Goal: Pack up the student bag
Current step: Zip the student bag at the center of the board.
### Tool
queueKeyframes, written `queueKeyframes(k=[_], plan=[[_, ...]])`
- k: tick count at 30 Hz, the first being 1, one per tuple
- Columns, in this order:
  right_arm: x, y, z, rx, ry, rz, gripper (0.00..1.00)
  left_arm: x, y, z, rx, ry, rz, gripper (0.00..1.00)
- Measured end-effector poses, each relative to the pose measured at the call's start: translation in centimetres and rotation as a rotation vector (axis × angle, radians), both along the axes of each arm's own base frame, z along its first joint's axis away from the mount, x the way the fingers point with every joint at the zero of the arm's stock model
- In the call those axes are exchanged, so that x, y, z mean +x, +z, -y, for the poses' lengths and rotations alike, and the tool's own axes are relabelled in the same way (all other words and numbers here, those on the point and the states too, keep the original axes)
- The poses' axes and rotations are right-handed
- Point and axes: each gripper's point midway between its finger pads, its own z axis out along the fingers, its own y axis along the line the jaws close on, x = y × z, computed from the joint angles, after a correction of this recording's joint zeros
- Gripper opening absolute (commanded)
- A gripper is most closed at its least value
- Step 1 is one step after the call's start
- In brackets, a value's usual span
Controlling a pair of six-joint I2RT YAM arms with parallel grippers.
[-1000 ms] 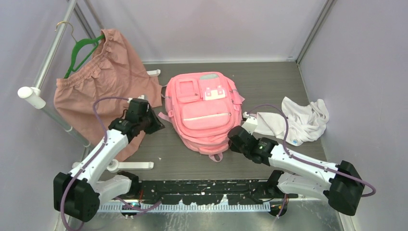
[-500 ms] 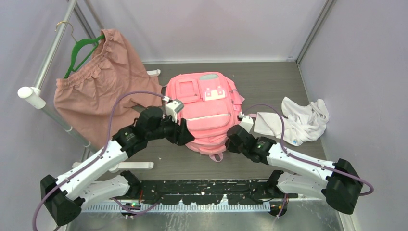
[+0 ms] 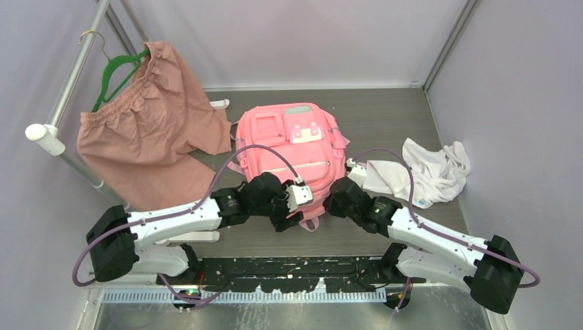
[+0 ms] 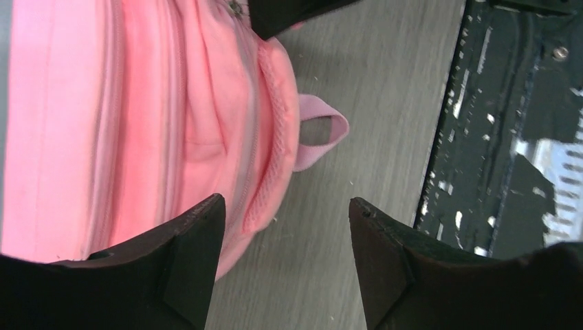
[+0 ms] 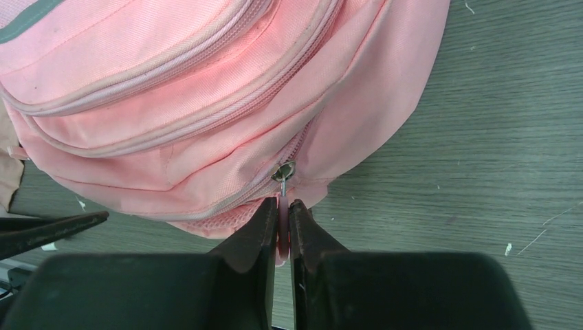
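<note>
The student bag (image 3: 289,148), a bright pink backpack, lies flat in the middle of the table with its front pockets up. My right gripper (image 5: 282,206) is shut on the pink zipper pull (image 5: 282,218) below the metal slider (image 5: 283,170), at the bag's near right corner (image 3: 333,201). My left gripper (image 4: 285,206) stands open over the bag's near edge (image 3: 290,221), with nothing held. One of its fingers hangs over the bag's fabric (image 4: 137,117), the other over bare table. The bag's pink loop (image 4: 323,130) lies just beyond them.
A dusty-pink garment (image 3: 148,124) hangs on a green hanger (image 3: 113,72) from a rack pole (image 3: 69,89) at the left. A crumpled white cloth (image 3: 430,172) lies to the right of the bag. A black rail (image 3: 295,271) runs along the near edge.
My left arm has swung right, from the hanging garment to the bag's near edge, and its jaws have opened. The right gripper has kept its hold on the zipper pull.
</note>
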Motion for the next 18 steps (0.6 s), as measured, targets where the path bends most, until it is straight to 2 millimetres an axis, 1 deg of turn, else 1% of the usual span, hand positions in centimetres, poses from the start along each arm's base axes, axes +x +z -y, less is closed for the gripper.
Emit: queueKeyframes(k=[2, 8, 12, 13, 14, 15, 16, 17, 18], plan=[[-0.1, -0.1, 0.1, -0.001, -0.002, -0.004, 0.01, 0.4, -0.2, 0.5, 0.001, -0.006, 0.03, 0.65], [-0.1, -0.2, 0.1, 0.002, -0.001, -0.009, 0.01, 2.8, -0.7, 1.8, -0.01, 0.044, 0.106, 0.61], [-0.2, -0.2, 0.1, 0.004, -0.001, -0.012, 0.01, 3.1, -2.1, 2.3, 0.014, 0.043, 0.098, 0.57], [-0.2, -0.2, 0.1, 0.004, -0.001, -0.012, 0.01, 3.1, -2.5, 2.4, 0.022, 0.042, 0.093, 0.53], [-0.2, -0.2, 0.1, 0.005, -0.001, -0.012, 0.01, 3.1, -2.7, 2.4, 0.027, 0.043, 0.089, 0.45], [-0.2, -0.2, 0.1, 0.005, -0.001, -0.012, 0.01, 3.1, -2.9, 2.4, 0.031, 0.044, 0.086, 0.33], [-0.2, -0.2, 0.1, 0.005, 0.0, -0.012, 0.01, 3.2, -3.1, 2.4, 0.033, 0.045, 0.083, 0.14], [-0.2, -0.3, 0.1, 0.005, -0.001, -0.013, 0.01, 3.3, -3.1, 2.4, 0.036, 0.047, 0.088, 0.02], [-0.2, -0.3, 0.1, 0.005, 0.0, -0.014, 0.01, 3.4, -3.1, 2.4, 0.036, 0.057, 0.085, 0.0]])
